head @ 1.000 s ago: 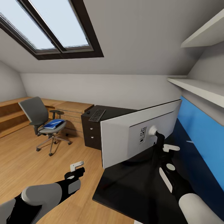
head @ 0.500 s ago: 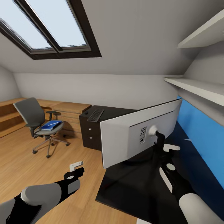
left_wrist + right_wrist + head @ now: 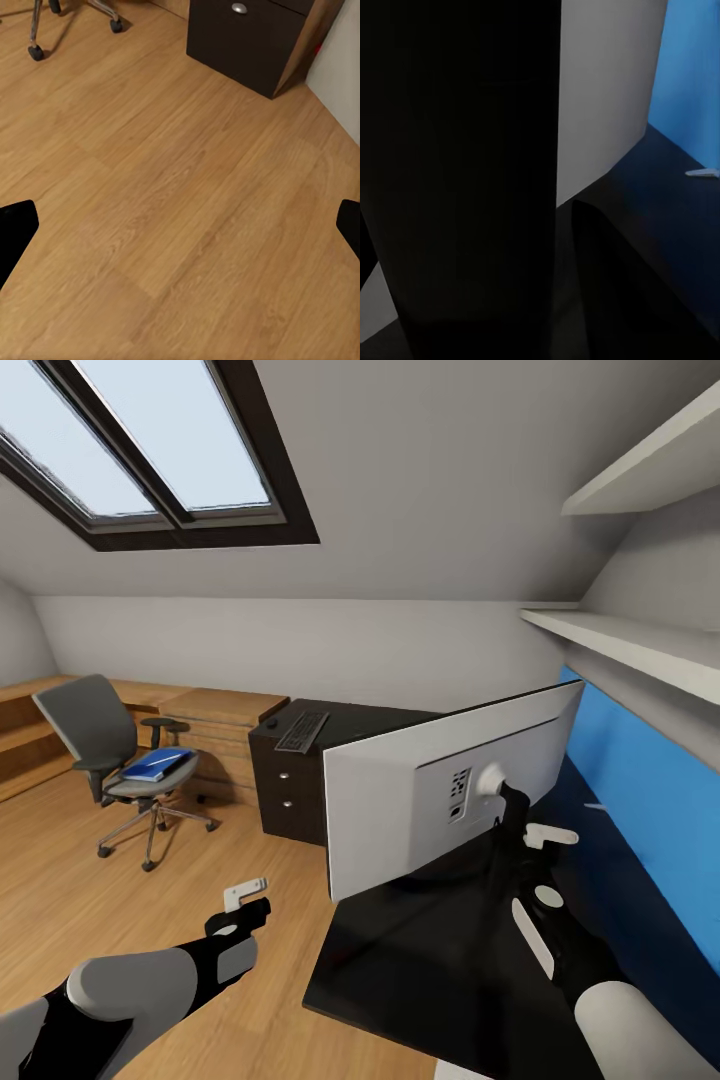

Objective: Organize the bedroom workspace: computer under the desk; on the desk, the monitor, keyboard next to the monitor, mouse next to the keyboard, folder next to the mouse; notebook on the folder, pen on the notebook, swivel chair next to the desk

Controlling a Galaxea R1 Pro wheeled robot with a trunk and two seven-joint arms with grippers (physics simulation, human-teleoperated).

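The wide flat monitor with its light grey back and black stand is held tilted above the glossy black desk top, and the right gripper sits at the stand just behind the grey panel; its jaws seem clamped on the stand, though the dark close-up from the right wrist does not make the grip plain. The risk, as judged from here, is that the broad screen acts as a lever: a quick swing of the arm could twist the stand in the grip, or drive the near edge of the panel into the desk. Beyond the gripper, toward the blue back panel, a slim white pen lies on the desk and could be knocked away. Farther off, the dark-keyed keyboard rests on the drawer end of the desk, and the bright blue folder lies on the grey swivel chair. The left gripper hangs spread wide over bare wood plank floor, holding nothing.
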